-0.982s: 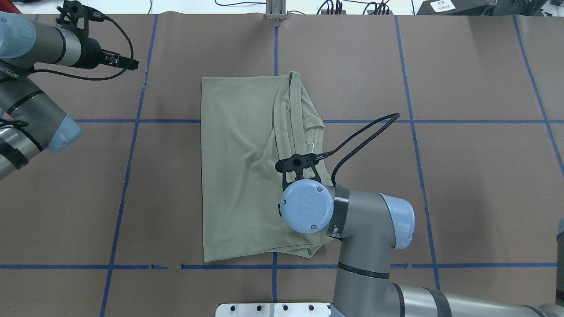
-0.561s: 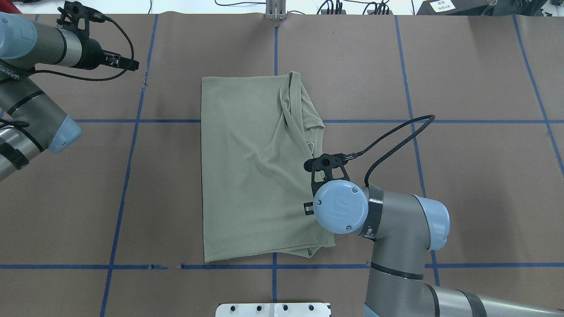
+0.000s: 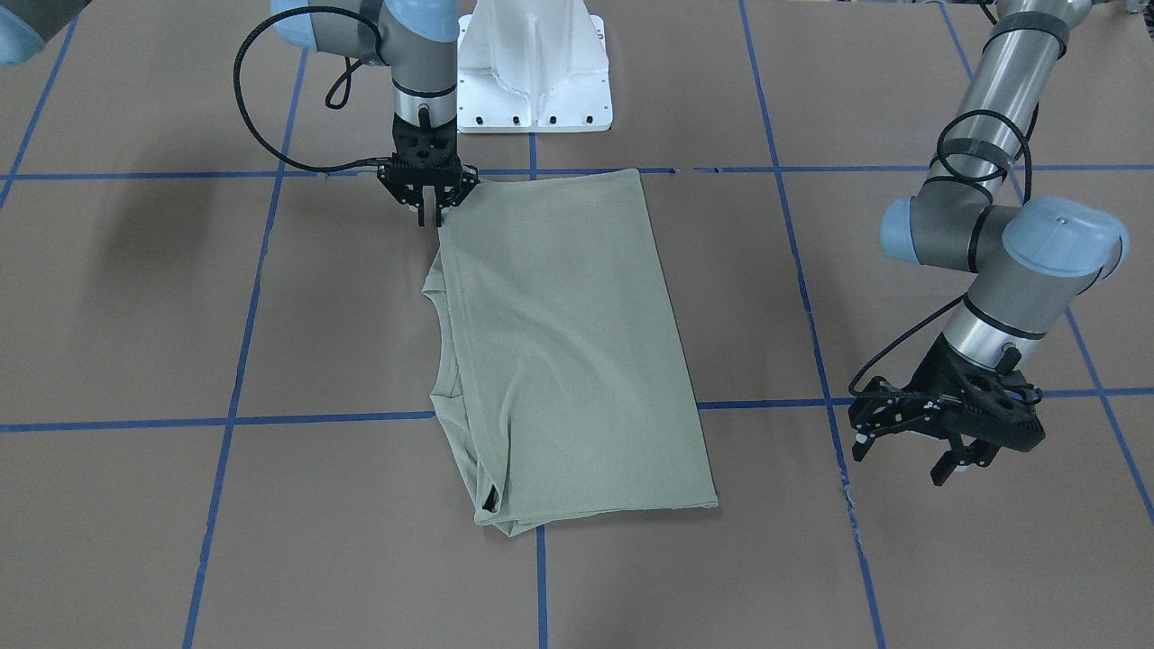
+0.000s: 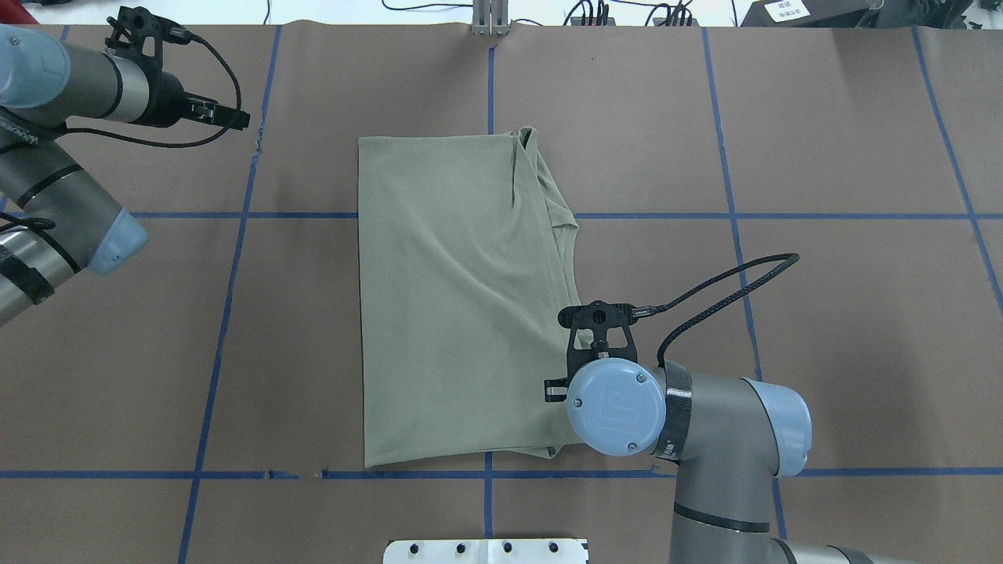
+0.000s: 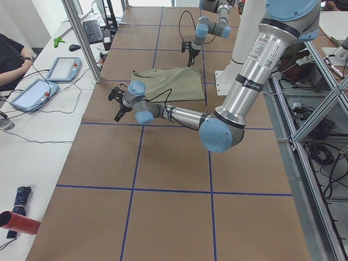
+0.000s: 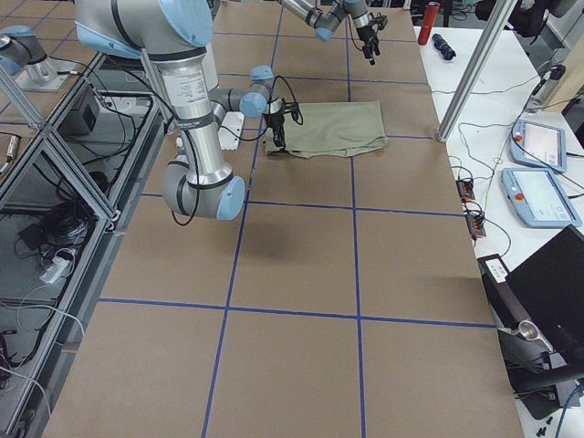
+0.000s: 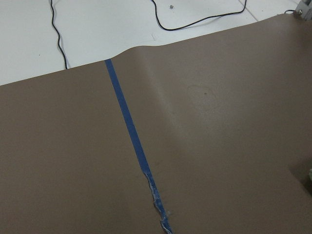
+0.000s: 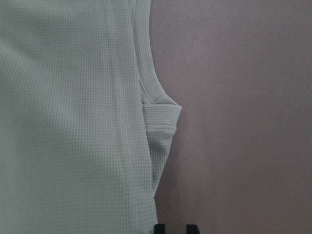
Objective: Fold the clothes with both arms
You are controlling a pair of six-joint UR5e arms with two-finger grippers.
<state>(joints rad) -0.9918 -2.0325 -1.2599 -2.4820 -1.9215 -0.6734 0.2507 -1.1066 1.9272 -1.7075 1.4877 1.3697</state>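
While I watch the overhead view, the shirt (image 4: 454, 313) lies at the middle of the table (image 4: 823, 117), folded into a tall rectangle whose long sides run from 12 to 6 o'clock. Its left edge is straight. The right edge is uneven: the curved neckline opens toward 3 o'clock and layers of cloth bunch up at the 1 o'clock corner.

The right gripper (image 3: 433, 212) points straight down at the shirt's edge, at about 4 o'clock from the cloth's centre and close to the corner nearest the base plate (image 4: 486, 551). In my right wrist feed its fingertips (image 8: 159, 228) show at the bottom as two black tips standing a little apart. Bare table shows in the gap, and the cloth's edge runs just beside the tip on the shirt's side. I see no cloth pinched there, so I read that claw as parted and holding nothing.

The left gripper (image 3: 902, 451) hangs above the table at about 10 o'clock from the shirt, well apart from it. From the front camera its two prongs look spread, with nothing between them. My left wrist feed shows brown table covering, a strip of blue tape (image 7: 129, 126) with a frayed end, and a white surface with black cables beyond the edge.

From the camera at the table's left end, a person (image 5: 11, 60) sits at a white side bench beside two tablets (image 5: 32, 92).
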